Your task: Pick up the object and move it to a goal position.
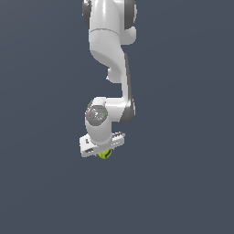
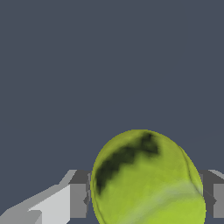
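One white Franka Panda arm [image 1: 109, 50] hangs over a plain dark grey-blue ground, its white parallel gripper [image 1: 104, 153] carrying the small yellow-green tennis-like ball [image 1: 104, 154] with a dark printed mark. Wrist view: the ball [image 2: 146, 179] fills the gap between the two dark grey finger pads [image 2: 80, 192], one pad on each flank, so the jaws appear clamped on it; whether both pads truly touch the felt cannot be confirmed, since the ball hides the contact lines. Exterior view: only a lower sliver of the ball shows beneath the gripper's white crossbar, and nothing marks a surface or a goal, so height above the ground cannot be judged. Risks from this state: a round ball held on two narrow flat pads offers little contact, so an off-centre pinch could let it roll or squirt out under a quick transfer or a sharp wrist turn; releasing it early would let it bounce and roll away from the goal position.
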